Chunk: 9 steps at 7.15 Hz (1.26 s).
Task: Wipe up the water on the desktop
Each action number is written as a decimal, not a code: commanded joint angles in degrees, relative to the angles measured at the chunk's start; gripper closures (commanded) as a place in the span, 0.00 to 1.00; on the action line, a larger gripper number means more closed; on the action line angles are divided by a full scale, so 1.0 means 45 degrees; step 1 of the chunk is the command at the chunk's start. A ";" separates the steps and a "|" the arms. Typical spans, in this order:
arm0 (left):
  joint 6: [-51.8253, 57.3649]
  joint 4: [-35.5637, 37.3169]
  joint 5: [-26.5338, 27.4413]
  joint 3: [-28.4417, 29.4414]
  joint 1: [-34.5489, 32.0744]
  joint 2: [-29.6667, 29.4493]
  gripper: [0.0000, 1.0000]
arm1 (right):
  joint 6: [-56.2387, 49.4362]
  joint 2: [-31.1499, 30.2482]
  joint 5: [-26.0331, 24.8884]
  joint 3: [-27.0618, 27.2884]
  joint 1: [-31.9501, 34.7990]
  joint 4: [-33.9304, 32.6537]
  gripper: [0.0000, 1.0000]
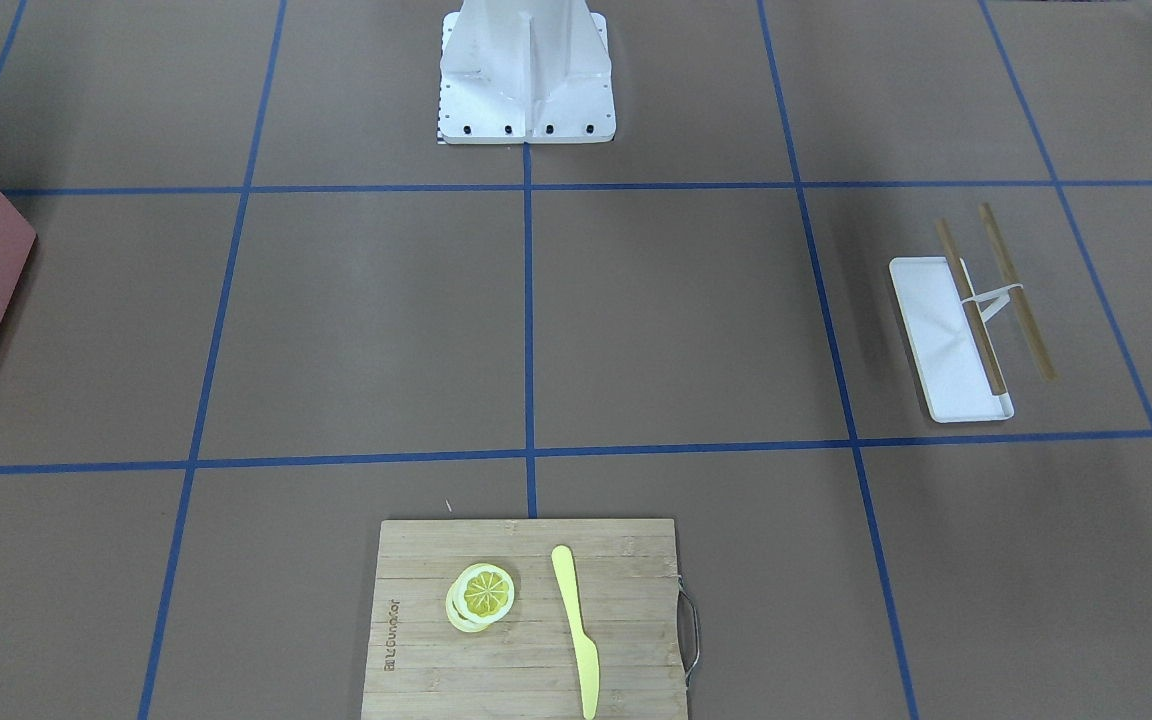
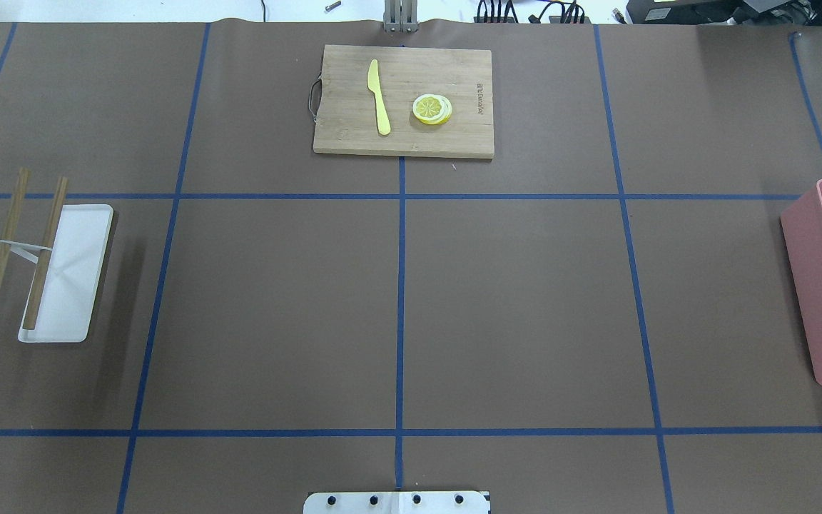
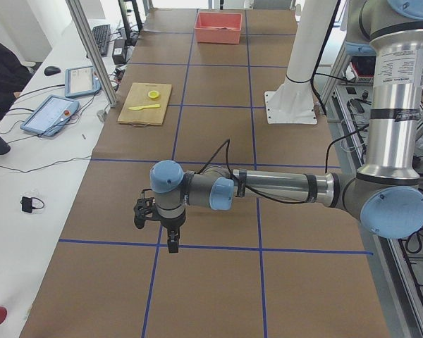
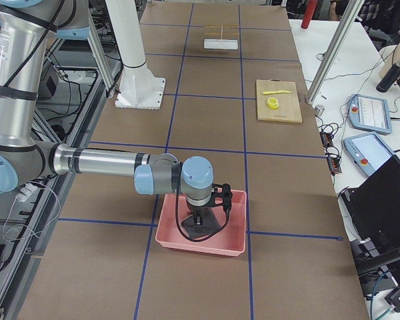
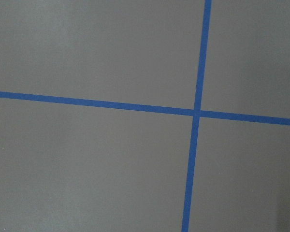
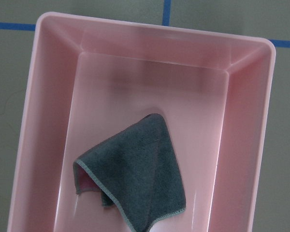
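Note:
The brown desktop (image 2: 525, 307) with its blue tape grid fills every view; I see no water on it. A grey cloth (image 6: 135, 179) lies crumpled in a pink bin (image 6: 53, 96) at the table's right end (image 2: 821, 285). My right gripper (image 4: 199, 221) hangs just over the bin, above the cloth; I cannot tell if it is open. My left gripper (image 3: 170, 243) points down over a tape crossing at the table's left end, and I cannot tell its state. The left wrist view shows only bare desktop (image 5: 87, 164) and tape.
A bamboo cutting board (image 2: 404, 100) with a yellow knife (image 2: 379, 93) and lemon slices (image 2: 432, 109) sits at the far middle edge. A white tray (image 2: 72, 278) with two wooden sticks (image 2: 43, 250) lies left. The white robot pedestal (image 1: 526, 80) stands at the near middle.

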 commanded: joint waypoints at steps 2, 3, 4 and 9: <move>0.0542 0.0084 -0.0106 0.0167 -0.0067 -0.0065 0.02 | 0.0000 0.1568 -0.0728 -0.0313 0.0000 -0.1331 0.00; 0.0542 0.0085 -0.0047 0.0420 -0.0106 -0.0162 0.02 | 0.0000 0.2390 -0.0846 -0.0623 0.0000 -0.2232 0.00; 0.0561 0.0085 -0.0047 0.0693 -0.0319 -0.0221 0.02 | 0.0000 0.2572 -0.0847 -0.0877 0.0000 -0.2183 0.00; 0.2300 0.2851 -0.0027 0.0559 -0.1122 -0.1605 0.02 | 0.0019 0.3140 -0.0750 -0.1856 0.0000 -0.2143 0.00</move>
